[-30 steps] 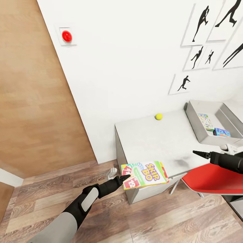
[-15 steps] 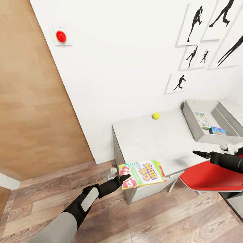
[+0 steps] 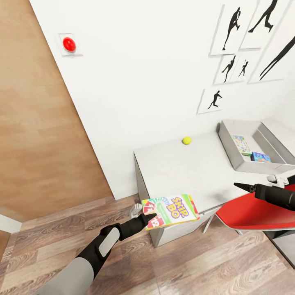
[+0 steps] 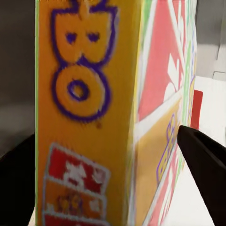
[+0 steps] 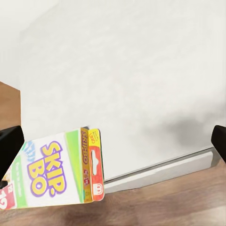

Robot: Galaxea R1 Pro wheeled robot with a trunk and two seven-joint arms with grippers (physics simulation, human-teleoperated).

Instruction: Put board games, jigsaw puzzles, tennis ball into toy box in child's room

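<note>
My left gripper [image 3: 150, 217] is shut on the large yellow-green Skip-Bo board game [image 3: 171, 209], held flat over the near corner of the pale grey table [image 3: 180, 172]. In the left wrist view the board game [image 4: 84, 117] sits between the dark fingers [image 4: 207, 160]. The tennis ball [image 3: 187, 140] lies near the table's back edge by the wall. The toy box [image 3: 228, 149] stands at the table's right end with two smaller board games [image 3: 241, 144] [image 3: 260, 157] inside. My right gripper [image 3: 241, 187] hovers open over the table's front right; its fingers [image 5: 9, 146] stand wide apart.
A red chair [image 3: 254, 211] stands under my right arm at the table's front. A white wall with black silhouette pictures [image 3: 229, 32] and a red button [image 3: 69, 44] backs the table. A wooden panel [image 3: 37, 135] rises at the left, wood floor [image 3: 184, 266] below.
The whole picture has slid left and slightly up, so the camera moved. Both arms keep their pose in the view, and the Skip-Bo game stays in my left gripper.
</note>
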